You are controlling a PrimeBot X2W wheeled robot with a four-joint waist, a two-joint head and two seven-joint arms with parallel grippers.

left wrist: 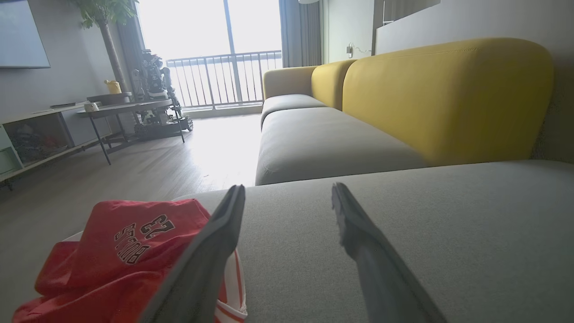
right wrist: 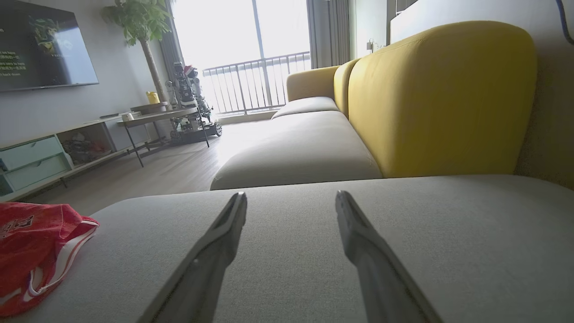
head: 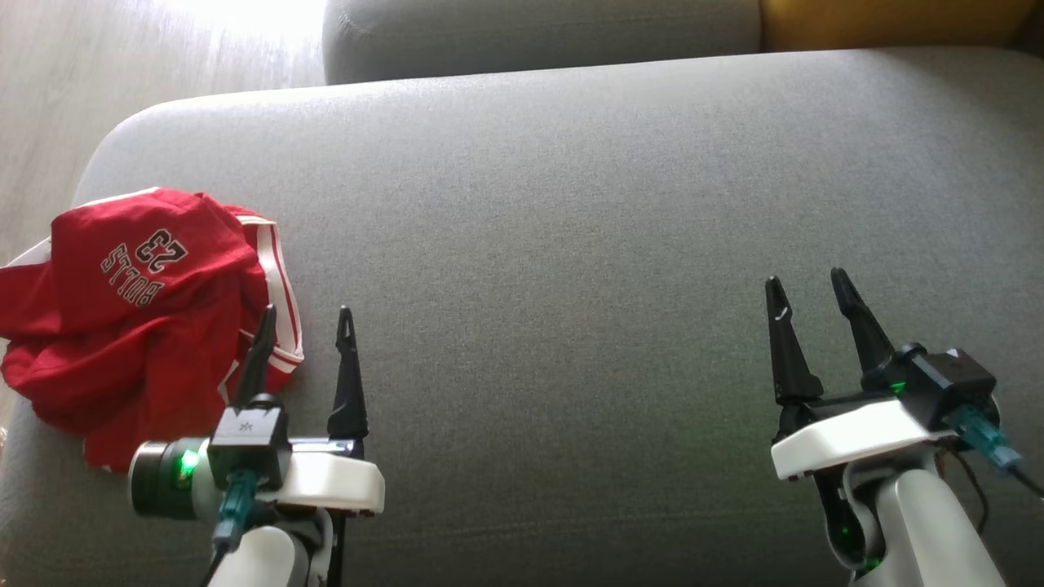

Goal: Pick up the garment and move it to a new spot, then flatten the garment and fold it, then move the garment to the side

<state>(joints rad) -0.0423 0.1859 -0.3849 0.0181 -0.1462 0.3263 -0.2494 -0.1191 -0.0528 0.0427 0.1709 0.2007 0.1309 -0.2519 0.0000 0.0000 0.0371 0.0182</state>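
A red garment [head: 139, 310] lies crumpled at the left end of a grey sofa cushion [head: 571, 204], close to that end's rounded edge. By the look of it nothing has been done yet: lifting, moving, flattening, folding and setting aside all remain. The heap is bunched about as wide as it is deep, so no long axis can be made out. Its printed "BULLS 23" reads upside down from the robot's side, and white-striped trim faces the cushion's middle. The left gripper [head: 307, 311] hovers at that trim edge, jaws spread and empty. The right gripper [head: 807, 277], also spread and empty, hangs over the cushion's right part, well apart from the garment.
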